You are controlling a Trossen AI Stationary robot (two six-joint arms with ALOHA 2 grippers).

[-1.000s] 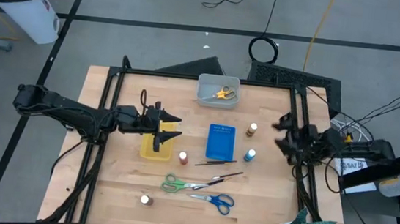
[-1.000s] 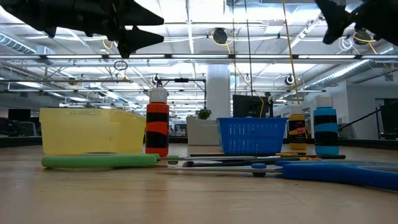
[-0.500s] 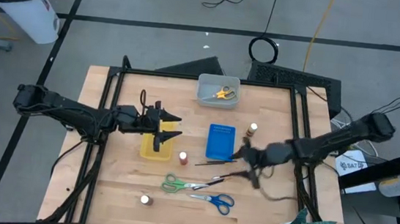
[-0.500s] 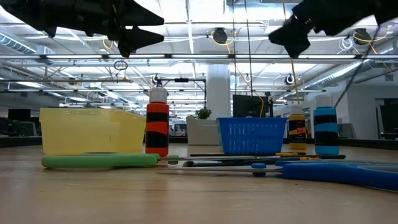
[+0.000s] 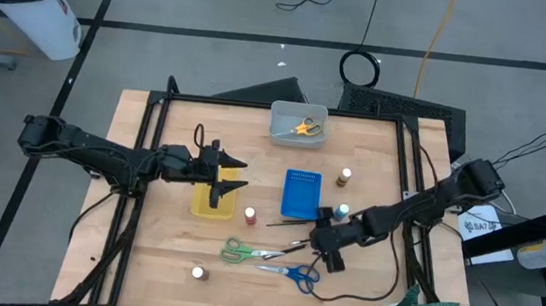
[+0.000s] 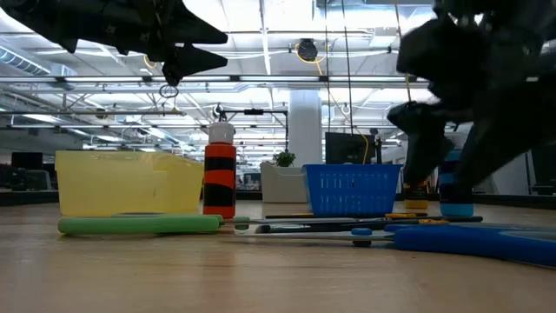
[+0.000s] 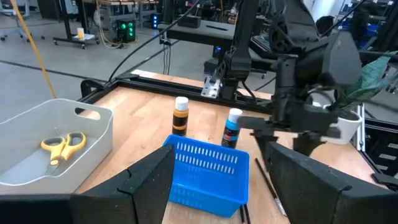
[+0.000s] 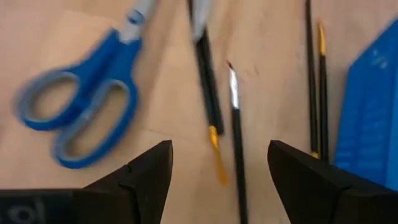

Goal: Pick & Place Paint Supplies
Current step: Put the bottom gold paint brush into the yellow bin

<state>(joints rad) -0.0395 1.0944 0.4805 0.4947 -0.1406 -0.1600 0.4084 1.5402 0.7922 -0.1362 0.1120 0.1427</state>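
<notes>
The right claw (image 5: 322, 250) is seen low over the middle of the desk (image 5: 141, 271), its fingers spread wide with nothing between them. In the right wrist view the gap between the two fingers is filled by thin dark brushes (image 8: 235, 124) lying on the wood, with the blue scissors (image 8: 81, 109) off to one side and the edge of the blue tray (image 8: 373, 106) at the other. From above, this claw is found just beside the brushes (image 5: 289, 246), between the blue tray (image 5: 300, 193) and the blue scissors (image 5: 294, 273).

The left claw (image 5: 234, 172) is held well above the yellow tray (image 5: 204, 203) — its fingers are parted and empty, as the left wrist view shows.

The remaining supplies are spread as follows:
- The green scissors (image 5: 237, 251) lie on the desk, just left of the blue pair.
- The yellow scissors (image 5: 305, 127) rest inside the grey bin (image 5: 277, 128) at the far edge.
- A red bottle (image 5: 250, 214) stands just beside the yellow tray.
- A white-topped bottle (image 5: 198, 273) stands near the front edge, well apart from the rest.
- A brown bottle (image 5: 345, 177) and a blue bottle (image 5: 343, 211) stand to the right of the blue tray — the blue one is close to the right arm.
</notes>
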